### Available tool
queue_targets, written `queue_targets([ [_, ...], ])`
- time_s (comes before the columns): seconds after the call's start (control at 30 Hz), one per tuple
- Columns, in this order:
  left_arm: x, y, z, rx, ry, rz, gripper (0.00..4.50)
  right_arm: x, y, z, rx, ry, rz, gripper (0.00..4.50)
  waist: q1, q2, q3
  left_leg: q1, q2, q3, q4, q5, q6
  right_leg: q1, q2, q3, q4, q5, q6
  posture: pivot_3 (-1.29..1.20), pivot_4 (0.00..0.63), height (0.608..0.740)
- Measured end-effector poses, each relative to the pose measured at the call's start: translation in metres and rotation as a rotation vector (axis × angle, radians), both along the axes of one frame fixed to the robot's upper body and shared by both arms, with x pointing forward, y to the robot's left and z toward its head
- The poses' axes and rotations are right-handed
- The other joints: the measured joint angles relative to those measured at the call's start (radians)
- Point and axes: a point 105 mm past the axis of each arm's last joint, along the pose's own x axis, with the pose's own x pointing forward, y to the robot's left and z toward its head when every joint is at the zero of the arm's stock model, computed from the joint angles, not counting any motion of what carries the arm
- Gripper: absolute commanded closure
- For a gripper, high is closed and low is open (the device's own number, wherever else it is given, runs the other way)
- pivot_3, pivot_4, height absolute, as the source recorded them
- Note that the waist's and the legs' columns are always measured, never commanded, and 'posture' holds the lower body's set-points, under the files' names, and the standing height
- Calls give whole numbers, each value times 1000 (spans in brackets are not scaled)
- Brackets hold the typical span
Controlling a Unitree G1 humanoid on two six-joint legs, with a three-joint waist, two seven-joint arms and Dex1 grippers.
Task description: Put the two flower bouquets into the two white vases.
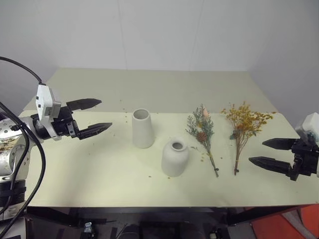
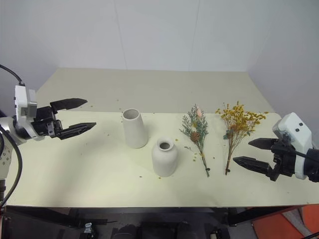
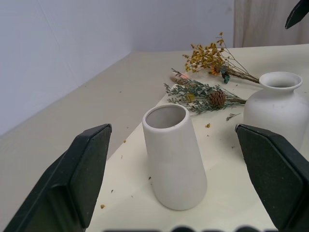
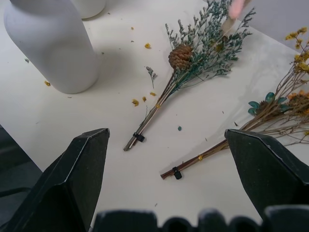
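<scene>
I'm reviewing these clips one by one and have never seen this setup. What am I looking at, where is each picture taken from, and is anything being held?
This is a two-armed robot at a pale table. Two pictures come from its head, looking down; the other two from cameras on its wrists, looking along black fingers. The left gripper and right gripper are both open and hold nothing. On the table stand a tall tapered vase and a shorter rounded vase. Beside them lie a grey-green bouquet with a pinecone and a mustard-yellow bouquet, neither in a vase yet.
</scene>
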Motion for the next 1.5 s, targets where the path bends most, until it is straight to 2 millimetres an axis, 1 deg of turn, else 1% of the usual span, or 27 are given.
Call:
queue_targets([
  [0.6, -2, -2, 1, -12, 2, -17, 29, 2, -1, -1, -6, -3, -6, 0, 0, 0, 0, 0, 0, 0, 0, 0, 0, 0, 0, 0, 0, 0, 0, 0, 150, 740],
  [0.67, -3, -7, 2, -5, 7, -36, 29, 6, 3, 1, -7, -16, 0, 0, -1, 0, 0, 0, 0, 0, 0, 0, 0, 0, 0, 0, 0, 0, 0, 0, 150, 740],
  [0.8, -9, -30, 10, 38, -12, -146, 29, 29, 18, 4, 12, -44, -1, 0, -4, 0, 0, 0, 0, 0, 0, 0, 0, 0, 0, 0, 0, 0, 0, 0, 150, 740],
  [0.87, -12, -43, 13, 77, -22, -207, 29, 49, 25, -1, 42, -28, -53, 0, -7, -1, -1, 0, 0, 0, 0, 0, 0, 0, 0, 0, 0, 0, 0, 0, 150, 740],
  [0.97, -18, -62, 13, 139, -10, -300, 29, 72, 33, -17, 87, 45, -136, 0, -6, -1, -1, -2, -1, -1, 0, 0, 0, -2, 0, 1, 0, 1, -1, 0, 150, 740],
  [1.0, -17, -68, 11, 171, 18, -319, 29, 81, 37, -23, 120, 81, -166, 0, -6, -1, -1, -3, -1, -1, 0, 0, 0, -2, 0, 0, 0, 2, -3, 0, 150, 740],
  [1.07, -15, -76, 8, 222, 77, -335, 29, 90, 43, -30, 126, 121, -206, 0, -6, -1, 0, -4, -1, -1, 0, 0, 0, -4, 0, 1, 1, 3, -4, 0, 150, 740],
  [1.17, -13, -82, 12, 247, 137, -330, 29, 98, 50, -35, 95, 155, -251, 0, -4, -1, 0, -5, -1, -2, 0, 0, 0, -5, 0, 0, 0, 3, -4, 0, 150, 740],
  [1.23, -15, -84, 15, 254, 151, -347, 29, 98, 52, -40, 80, 181, -268, 0, -4, -1, 0, -6, -1, -2, 0, 0, 0, -5, 0, 0, 0, 3, -4, 0, 150, 740],
  [1.37, -18, -89, 6, 305, 211, -383, 29, 95, 59, -57, 46, 266, -281, 0, -5, -1, 0, -5, -1, -2, 0, 0, 0, -5, 0, 0, 1, 2, -3, 0, 150, 740],
  [1.5, -19, -94, -2, 374, 232, -403, 29, 97, 66, -62, 2, 281, -281, 0, -6, -1, 0, -4, -1, -2, 0, 1, 1, -4, 0, 0, 1, 1, 0, 0, 150, 740],
])
